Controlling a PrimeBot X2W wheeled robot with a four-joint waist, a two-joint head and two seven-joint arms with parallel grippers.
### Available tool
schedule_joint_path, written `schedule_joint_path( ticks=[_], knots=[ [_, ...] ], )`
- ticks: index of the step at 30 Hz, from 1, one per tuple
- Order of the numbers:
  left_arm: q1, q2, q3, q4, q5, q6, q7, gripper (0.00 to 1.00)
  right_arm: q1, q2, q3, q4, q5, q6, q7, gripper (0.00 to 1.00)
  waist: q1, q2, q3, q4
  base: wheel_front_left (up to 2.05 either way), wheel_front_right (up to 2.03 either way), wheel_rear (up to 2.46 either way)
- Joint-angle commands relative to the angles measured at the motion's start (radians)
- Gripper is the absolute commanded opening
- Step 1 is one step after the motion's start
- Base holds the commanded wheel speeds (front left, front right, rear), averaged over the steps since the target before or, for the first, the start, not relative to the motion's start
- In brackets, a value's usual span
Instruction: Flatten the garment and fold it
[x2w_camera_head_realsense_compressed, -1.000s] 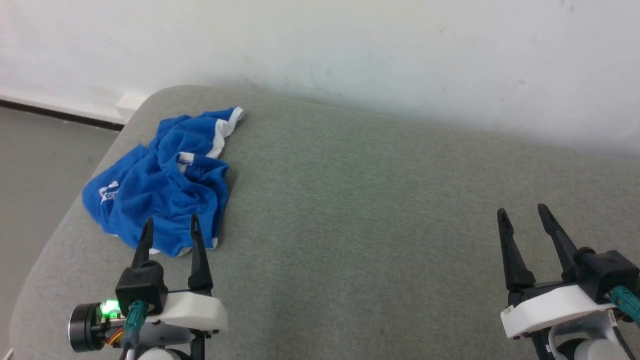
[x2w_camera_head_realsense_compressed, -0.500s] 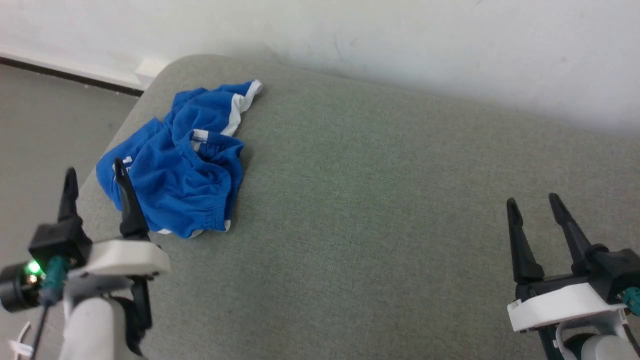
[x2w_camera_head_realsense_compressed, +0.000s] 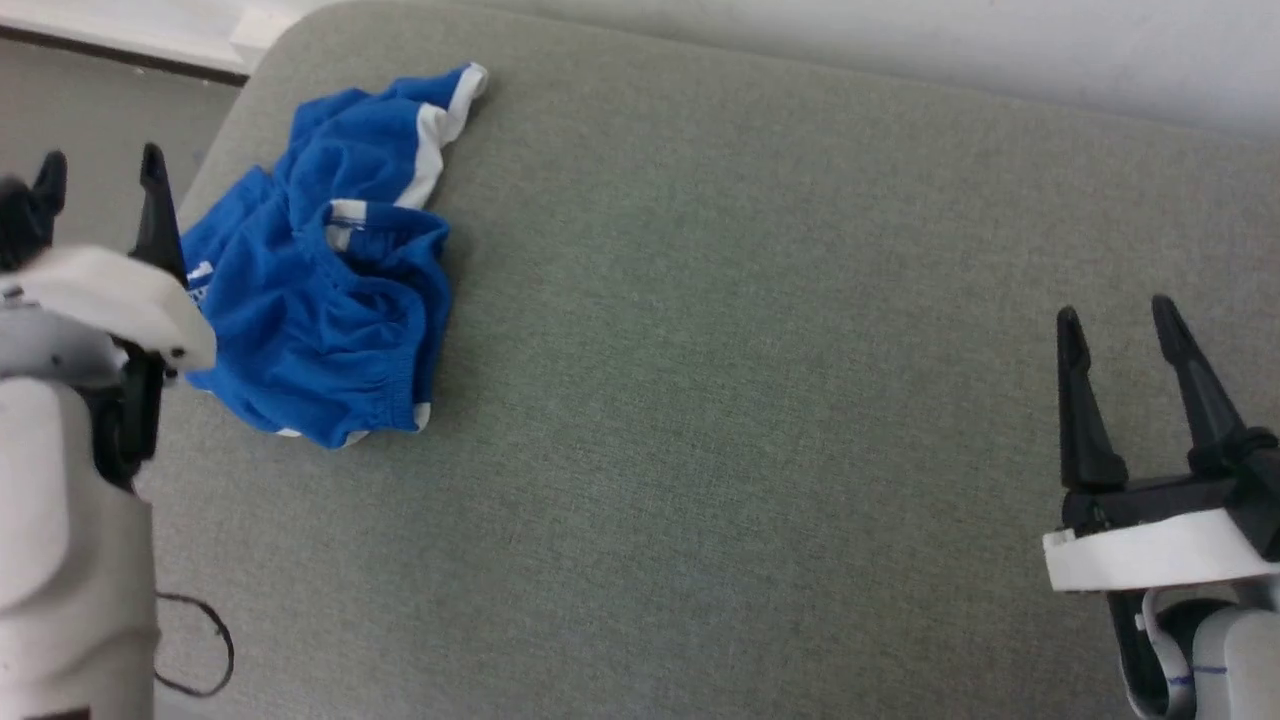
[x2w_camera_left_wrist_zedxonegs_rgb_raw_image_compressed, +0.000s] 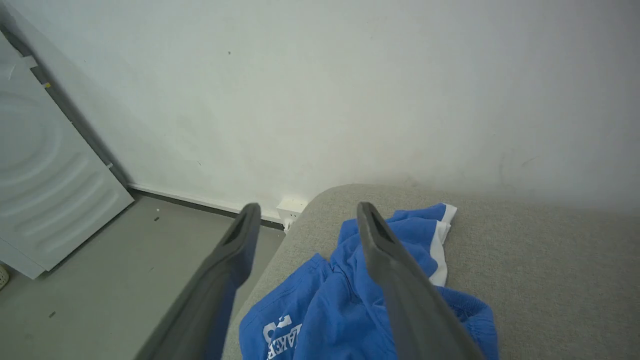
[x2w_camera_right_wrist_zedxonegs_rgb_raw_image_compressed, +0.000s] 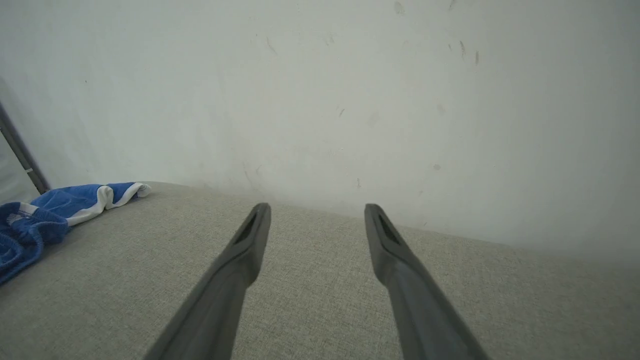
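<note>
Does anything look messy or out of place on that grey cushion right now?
Yes: the blue shorts lie crumpled in a heap near the far left corner of the grey cushion, waistband bunched and one white-trimmed leg twisted outward. Nothing looks spilled or damaged.

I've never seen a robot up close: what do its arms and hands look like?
The left gripper and right gripper each have two long, tapering black fingers on a black base with a white housing. The forearms are pale grey; a thin black cable loops beside the left one.
</note>
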Motion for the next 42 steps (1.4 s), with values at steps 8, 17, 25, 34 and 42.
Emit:
schedule_joint_path(
  ticks=[8,17,25,34,42],
  knots=[
    [-0.202,0.061,-0.075,0.152,-0.13,-0.088,0.304,1.0,-0.076,-0.017,-0.013,-0.047,-0.006,-0.002,-0.024,1.0,-0.0001,0.0,0.159,-0.023,0.0,0.0,0.0],
    [-0.276,0.115,-0.223,0.271,-0.287,-0.102,0.586,1.0,-0.117,-0.028,-0.013,-0.071,-0.005,-0.002,-0.043,1.0,-0.0001,0.0,0.246,-0.058,0.0,0.0,0.0],
    [-0.315,0.156,-0.363,0.356,-0.377,-0.11,0.692,0.5,-0.142,-0.032,-0.016,-0.077,-0.001,-0.002,-0.06,1.0,-0.0001,0.0,0.271,-0.057,0.0,0.0,0.0],
    [-0.436,0.281,-0.477,0.331,-0.414,-0.118,0.624,0.0,-0.117,-0.009,-0.02,-0.058,0.011,-0.002,-0.075,1.0,-0.0001,0.0,0.153,-0.039,0.0,0.0,0.0],
    [-0.531,0.339,-0.648,0.142,-0.404,-0.118,0.569,0.0,-0.06,0.005,-0.025,-0.031,0.057,-0.002,-0.075,1.0,-0.0001,0.0,-0.012,-0.081,0.0,0.0,0.0]
  ],
)
